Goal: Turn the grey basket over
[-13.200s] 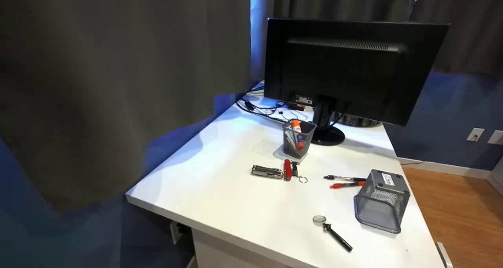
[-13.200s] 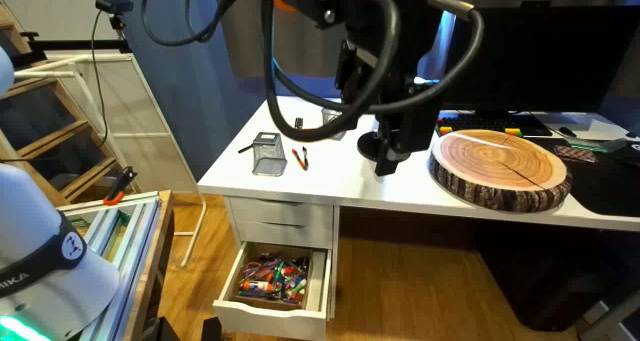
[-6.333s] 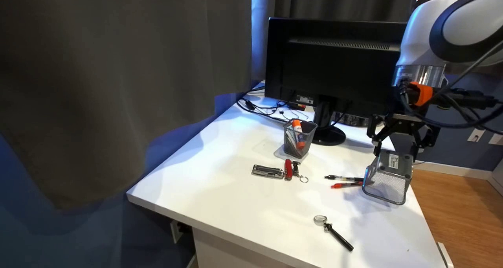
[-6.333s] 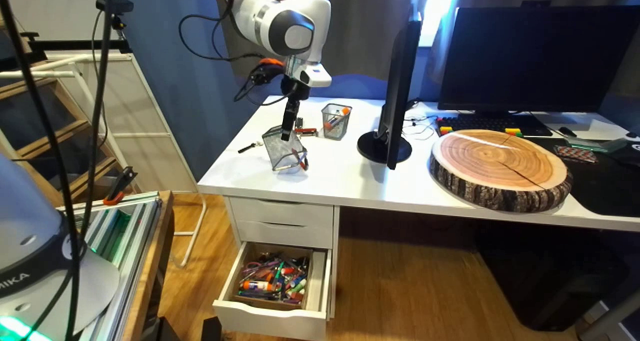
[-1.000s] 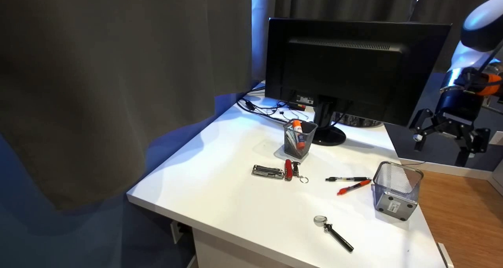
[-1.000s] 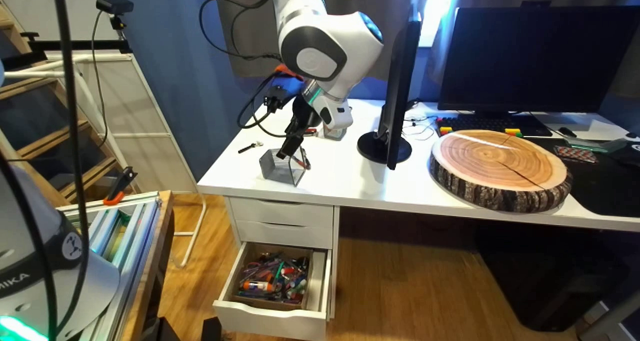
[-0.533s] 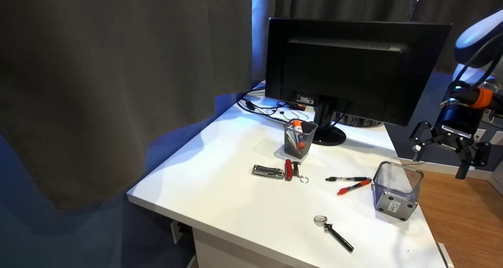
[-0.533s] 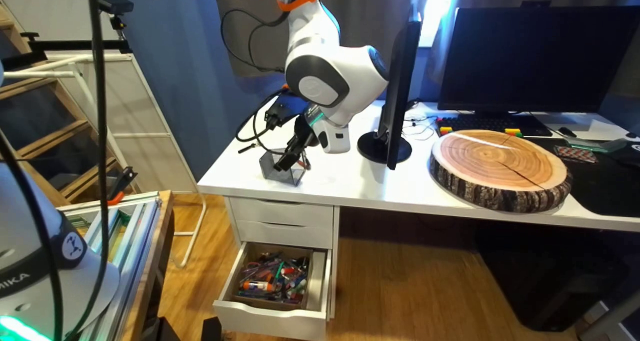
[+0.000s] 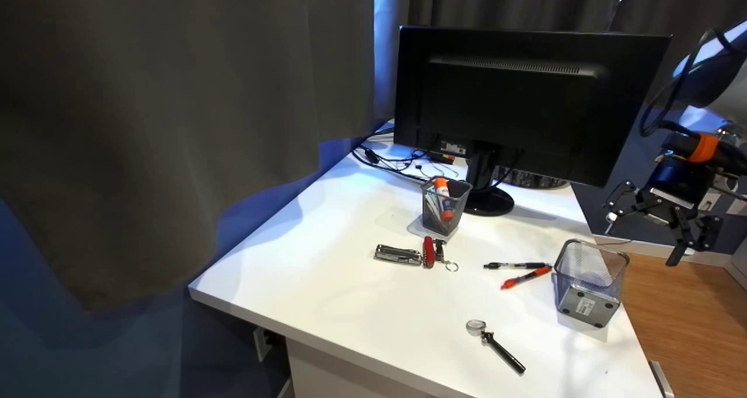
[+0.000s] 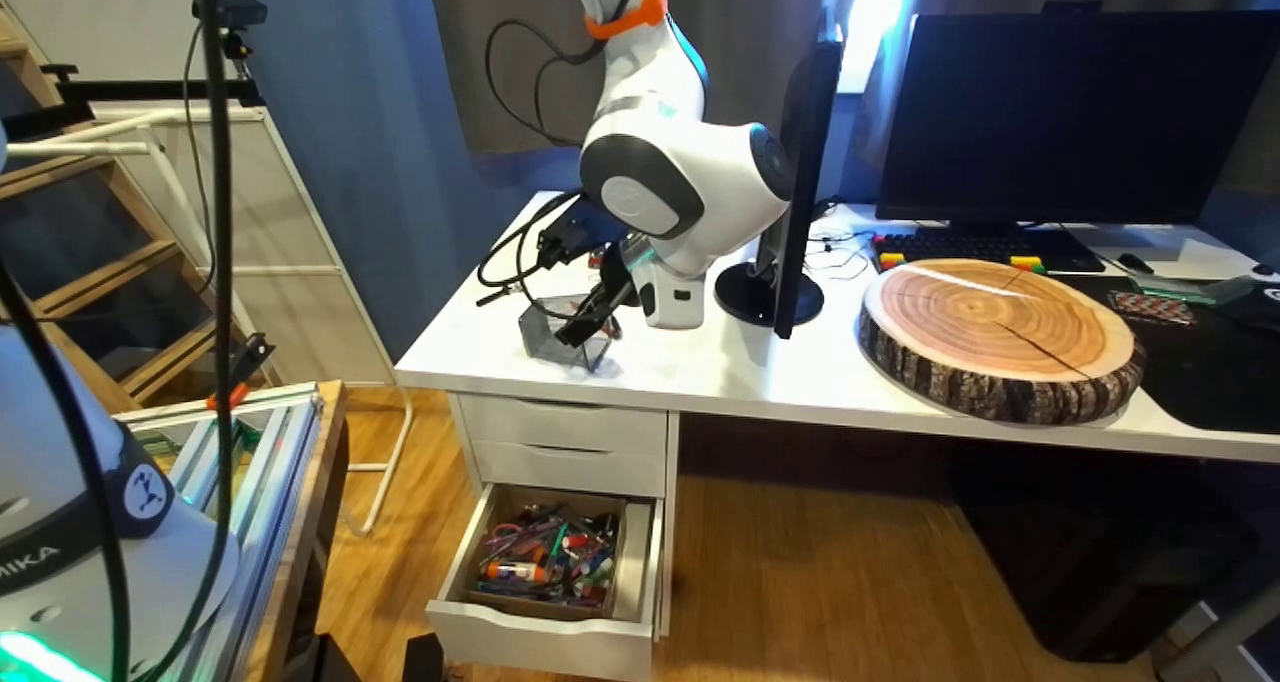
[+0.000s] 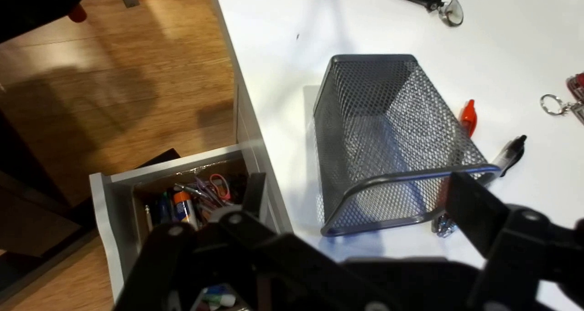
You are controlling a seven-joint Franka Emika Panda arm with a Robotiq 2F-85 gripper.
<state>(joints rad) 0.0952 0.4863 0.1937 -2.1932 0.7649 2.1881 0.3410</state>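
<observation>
The grey basket (image 9: 589, 275) lies on its side near the edge of the white desk, its labelled base toward the camera in an exterior view. It also shows in an exterior view (image 10: 543, 334), partly hidden by my gripper. In the wrist view the basket (image 11: 378, 119) has its open mouth facing my gripper (image 11: 358, 188). The gripper is open and empty, its fingers spread wide on either side of the mouth; the right finger overlaps the rim in the picture. My gripper also shows in both exterior views (image 9: 641, 246) (image 10: 577, 336), tilted, near the basket's open end.
A red pen (image 9: 525, 278) and a black pen (image 9: 516, 265) lie beside the basket. A magnifier (image 9: 495, 347), a multitool (image 9: 397, 255) and a filled mesh cup (image 9: 437, 214) stand farther off. The monitor (image 10: 800, 182) rises nearby. The open drawer (image 10: 550, 632) is below the desk edge.
Earlier the basket stood base up, then was tilted between the fingers; now it lies on its side, released. Over the last second my open gripper has moved lower and slightly closer; the basket stayed still.
</observation>
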